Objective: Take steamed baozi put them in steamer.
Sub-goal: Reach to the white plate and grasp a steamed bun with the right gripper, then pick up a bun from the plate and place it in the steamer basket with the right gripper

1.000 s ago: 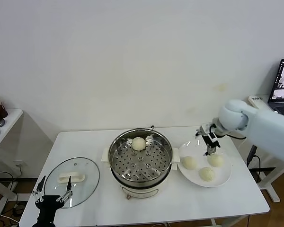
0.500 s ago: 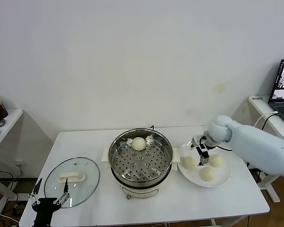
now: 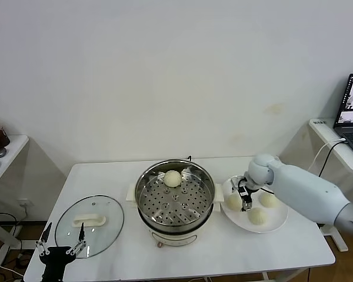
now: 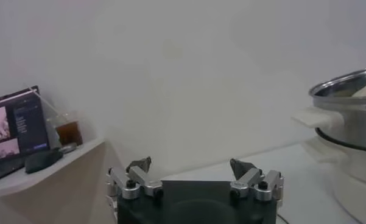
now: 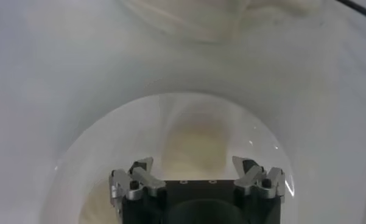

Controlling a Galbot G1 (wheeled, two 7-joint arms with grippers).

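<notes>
The steel steamer [image 3: 175,200] stands mid-table with one baozi [image 3: 172,178] on the far side of its perforated tray. Three more baozi lie on the white plate [image 3: 276,224]: left [image 3: 233,202], right [image 3: 269,199], front [image 3: 257,216]. My right gripper [image 3: 245,197] is open and hangs low over the plate between the left and right baozi. In the right wrist view the open fingers [image 5: 193,168] frame a pale baozi [image 5: 195,143] just beyond them. My left gripper [image 3: 60,248] is open and parked at the table's front left; it also shows in its wrist view [image 4: 190,167].
The glass lid [image 3: 89,225] with a white handle lies flat left of the steamer, just beyond my left gripper. The steamer's side handle [image 4: 317,117] shows in the left wrist view. A laptop [image 3: 352,108] sits on a side desk at the right.
My right gripper has moved left and down over the plate, from above the right baozi to low beside the left one. The left gripper dropped slightly.
</notes>
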